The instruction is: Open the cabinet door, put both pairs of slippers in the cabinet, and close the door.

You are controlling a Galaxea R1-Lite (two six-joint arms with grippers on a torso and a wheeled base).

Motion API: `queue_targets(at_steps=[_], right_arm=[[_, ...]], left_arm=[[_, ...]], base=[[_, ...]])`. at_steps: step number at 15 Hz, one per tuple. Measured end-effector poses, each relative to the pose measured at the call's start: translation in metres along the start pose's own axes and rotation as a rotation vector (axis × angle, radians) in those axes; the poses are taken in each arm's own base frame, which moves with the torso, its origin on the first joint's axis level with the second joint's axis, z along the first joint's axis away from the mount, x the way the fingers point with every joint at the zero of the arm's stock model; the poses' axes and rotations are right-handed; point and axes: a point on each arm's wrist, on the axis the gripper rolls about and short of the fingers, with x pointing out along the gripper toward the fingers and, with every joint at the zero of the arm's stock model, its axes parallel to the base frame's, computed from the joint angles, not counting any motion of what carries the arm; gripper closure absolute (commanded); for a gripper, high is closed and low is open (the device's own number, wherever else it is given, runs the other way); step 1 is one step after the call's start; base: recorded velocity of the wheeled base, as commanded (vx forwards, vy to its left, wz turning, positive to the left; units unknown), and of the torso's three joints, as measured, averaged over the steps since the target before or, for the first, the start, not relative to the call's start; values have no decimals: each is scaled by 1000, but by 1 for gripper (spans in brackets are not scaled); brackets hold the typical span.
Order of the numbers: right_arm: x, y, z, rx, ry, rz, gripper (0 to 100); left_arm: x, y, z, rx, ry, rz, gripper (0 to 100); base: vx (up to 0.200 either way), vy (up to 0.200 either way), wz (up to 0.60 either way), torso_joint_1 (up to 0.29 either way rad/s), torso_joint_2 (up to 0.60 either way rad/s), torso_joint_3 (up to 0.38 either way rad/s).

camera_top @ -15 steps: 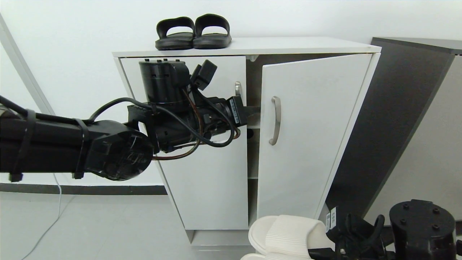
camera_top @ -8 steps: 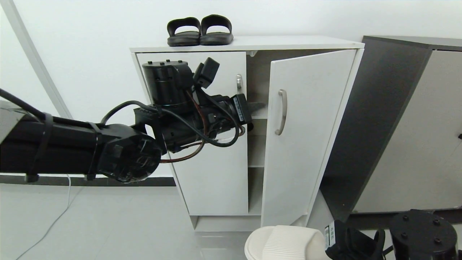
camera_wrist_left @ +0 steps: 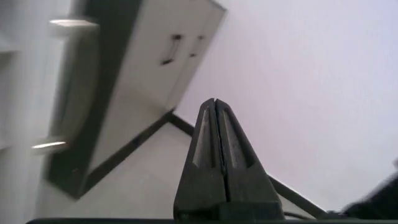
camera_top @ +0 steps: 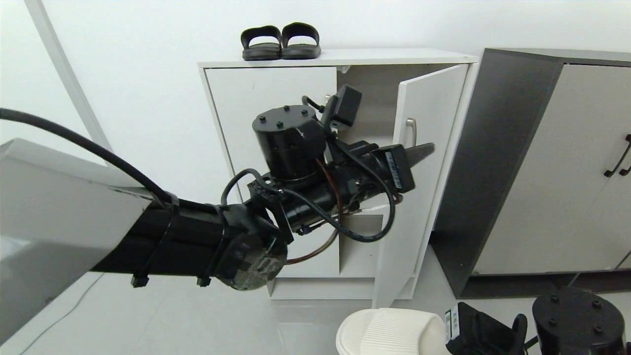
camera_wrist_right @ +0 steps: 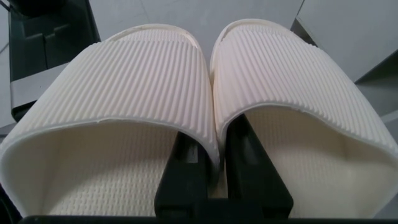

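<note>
The white cabinet [camera_top: 266, 113] has its left door closed and its right door [camera_top: 429, 207] swung well open, showing shelves [camera_top: 357, 244] inside. A black pair of slippers [camera_top: 281, 43] rests on the cabinet top. My left gripper [camera_top: 428, 148] is shut with nothing in it, its tip in front of the open door just below the handle [camera_top: 411, 131]; the left wrist view shows its fingers [camera_wrist_left: 214, 143] pressed together. The cream ribbed pair of slippers [camera_wrist_right: 205, 93] is held low in front of the cabinet [camera_top: 389, 329], with my right gripper [camera_wrist_right: 214, 171] shut on the two inner sides.
A grey cabinet [camera_top: 552, 162] with a dark side panel stands right beside the open door. A thin cable [camera_top: 69, 310] lies on the floor at the left. Bare floor [camera_top: 197, 325] stretches in front of the white cabinet.
The head camera has pulled back and shifted. The right door has swung wider open. My left gripper has come out of the door gap and moved right across the door's front.
</note>
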Motion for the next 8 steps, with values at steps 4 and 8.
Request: queue_targets(at_steps=[4, 8], right_arm=[[0, 0, 0, -1, -3, 0, 100], [0, 0, 0, -1, -3, 1, 100]], left_arm=[[-19, 48, 22, 0, 9, 157, 100], [-10, 71, 34, 7, -6, 201, 100]], base=[[0, 0, 0, 0, 0, 0], [0, 0, 0, 0, 0, 0]])
